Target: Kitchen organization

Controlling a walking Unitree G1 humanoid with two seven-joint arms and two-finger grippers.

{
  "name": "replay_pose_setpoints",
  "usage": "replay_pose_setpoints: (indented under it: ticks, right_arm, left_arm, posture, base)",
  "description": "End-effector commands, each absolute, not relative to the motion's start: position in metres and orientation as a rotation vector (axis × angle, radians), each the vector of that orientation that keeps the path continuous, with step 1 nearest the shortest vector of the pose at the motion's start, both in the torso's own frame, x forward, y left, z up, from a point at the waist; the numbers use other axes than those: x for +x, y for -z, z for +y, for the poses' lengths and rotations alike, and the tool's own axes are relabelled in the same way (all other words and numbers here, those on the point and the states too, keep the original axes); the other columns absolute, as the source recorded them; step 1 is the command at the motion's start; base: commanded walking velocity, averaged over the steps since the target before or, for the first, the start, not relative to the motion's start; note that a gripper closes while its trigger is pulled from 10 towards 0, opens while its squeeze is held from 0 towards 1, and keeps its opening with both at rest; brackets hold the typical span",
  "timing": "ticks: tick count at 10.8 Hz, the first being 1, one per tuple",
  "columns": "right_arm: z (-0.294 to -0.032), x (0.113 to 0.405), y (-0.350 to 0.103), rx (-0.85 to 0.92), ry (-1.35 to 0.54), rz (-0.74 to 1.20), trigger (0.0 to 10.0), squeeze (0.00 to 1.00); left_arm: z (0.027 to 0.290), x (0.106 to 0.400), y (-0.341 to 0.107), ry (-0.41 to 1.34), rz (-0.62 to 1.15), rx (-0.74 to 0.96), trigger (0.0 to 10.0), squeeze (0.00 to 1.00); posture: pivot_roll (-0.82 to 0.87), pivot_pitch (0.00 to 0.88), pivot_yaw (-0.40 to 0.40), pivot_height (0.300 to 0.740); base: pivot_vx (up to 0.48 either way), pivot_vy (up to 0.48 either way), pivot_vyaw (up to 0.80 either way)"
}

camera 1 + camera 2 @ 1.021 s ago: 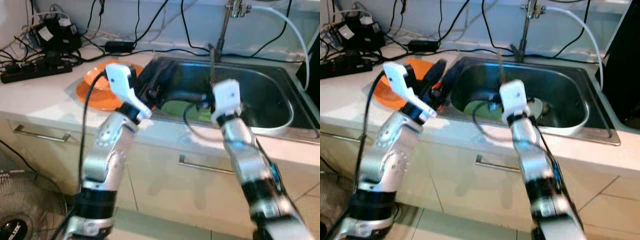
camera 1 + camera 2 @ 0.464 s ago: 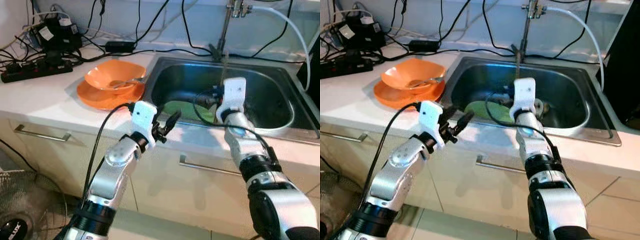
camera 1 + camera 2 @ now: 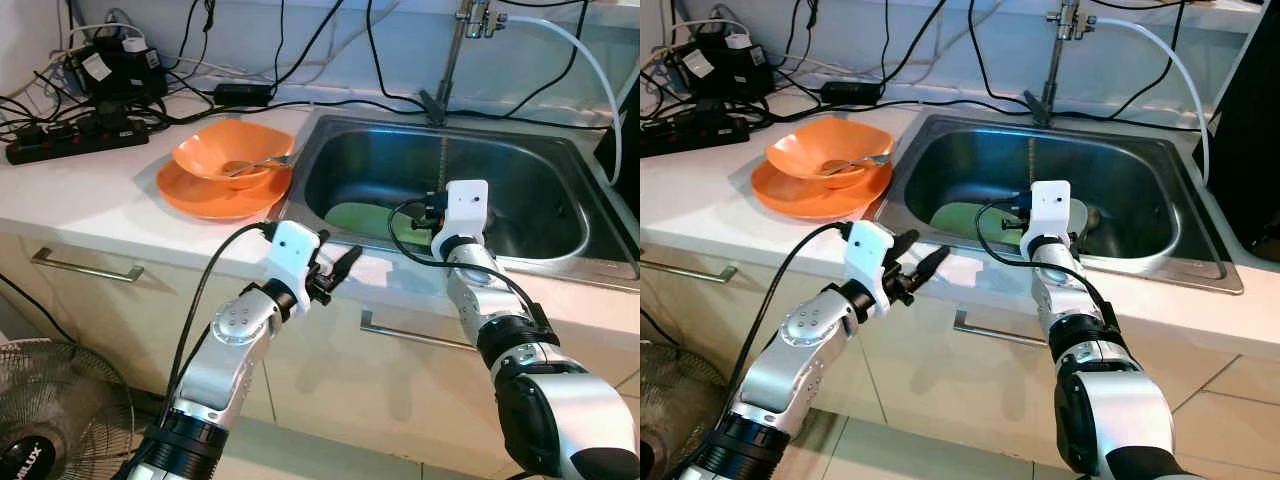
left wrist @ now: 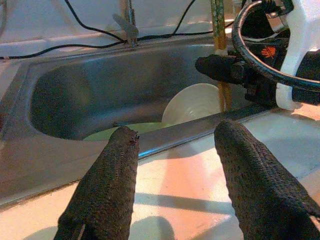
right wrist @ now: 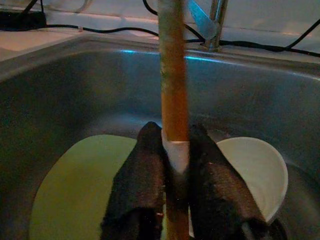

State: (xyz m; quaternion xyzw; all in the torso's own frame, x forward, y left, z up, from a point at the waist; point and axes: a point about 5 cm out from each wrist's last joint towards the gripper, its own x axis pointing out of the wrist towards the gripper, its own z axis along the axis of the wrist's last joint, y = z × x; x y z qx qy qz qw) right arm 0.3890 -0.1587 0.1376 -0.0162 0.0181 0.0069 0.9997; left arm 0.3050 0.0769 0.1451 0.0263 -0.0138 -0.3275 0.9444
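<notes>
The right gripper point(image 5: 175, 165) is clenched on a thin brown wooden stick point(image 5: 172, 70), which stands nearly upright, its long axis rising from between the black fingers point(image 5: 140, 170) over the near part of the stainless steel sink point(image 3: 545, 255). Right beneath that gripper, in the basin, lie a flat pale green plate point(image 5: 80, 180) to the left and a small white bowl point(image 5: 255, 165) to the right, so any lowering of the stick goes straight down towards them. The left gripper point(image 3: 335, 275) hovers over the near white counter edge, fingers spread and holding nothing, left of the right one. Far left on the counter, an orange bowl point(image 3: 225, 150) with a metal spoon point(image 3: 255, 163) in it sits on an orange plate point(image 3: 200, 195).
</notes>
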Motion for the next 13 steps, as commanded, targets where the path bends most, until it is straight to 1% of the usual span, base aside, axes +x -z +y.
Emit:
replay_pose_setpoints:
  ticks: [1,3,4,5,7,8,11,12,13]
  right_arm:
    - [-0.159,0.393,-0.149,-0.017,-0.013,0.003,10.0,1.0]
    - [-0.158,0.395,-0.153,-0.022,-0.014,-0.018,10.0,1.0]
    - [-0.156,0.395,-0.156,-0.03,-0.02,-0.035,10.0,0.22]
    - [-0.154,0.397,-0.162,-0.025,-0.025,-0.07,10.0,0.0]
    - [-0.153,0.397,-0.181,-0.004,-0.04,-0.191,10.0,0.0]
    - [-0.152,0.392,-0.188,0.003,-0.052,-0.276,10.0,0.0]
    - [-0.157,0.371,-0.192,-0.102,-0.104,-0.421,10.0,0.0]
    - [-0.163,0.36,-0.191,-0.18,-0.108,-0.465,10.0,0.0]
    - [-0.164,0.358,-0.19,-0.191,-0.107,-0.467,10.0,0.0]
  left_arm:
    - [0.076,0.304,-0.144,0.675,-0.018,0.063,10.0,0.0]
    - [0.076,0.304,-0.144,0.677,-0.02,0.063,10.0,0.0]
    - [0.075,0.304,-0.144,0.673,-0.024,0.067,10.0,0.0]
    - [0.076,0.306,-0.145,0.65,-0.039,0.074,10.0,0.0]
    - [0.08,0.31,-0.151,0.596,-0.101,0.143,10.0,0.0]
    - [0.081,0.313,-0.158,0.55,-0.147,0.141,10.0,0.0]
    - [0.084,0.315,-0.16,0.515,-0.182,0.178,10.0,0.0]
    - [0.086,0.316,-0.159,0.489,-0.204,0.215,10.0,0.0]
    - [0.087,0.316,-0.16,0.482,-0.21,0.225,10.0,0.0]
  posture:
    - [0.18,0.0,-0.003,0.74]
    - [0.18,0.0,-0.003,0.74]
    - [0.18,0.0,-0.006,0.74]
    - [0.18,0.0,-0.005,0.74]
    - [0.17,0.0,-0.001,0.74]
    - [0.16,0.0,0.001,0.74]
    - [0.15,0.0,0.003,0.74]
    - [0.13,0.0,0.007,0.74]
    - [0.13,0.0,0.007,0.74]
  base:
    - [0.0,0.0,0.0]
    - [0.0,0.0,0.0]
    - [0.0,0.0,0.0]
    - [0.0,0.0,0.0]
    - [0.0,0.0,0.0]
    - [0.0,0.0,0.0]
    - [0.0,0.0,0.0]
    - [0.0,0.0,0.0]
    - [0.0,0.0,0.0]
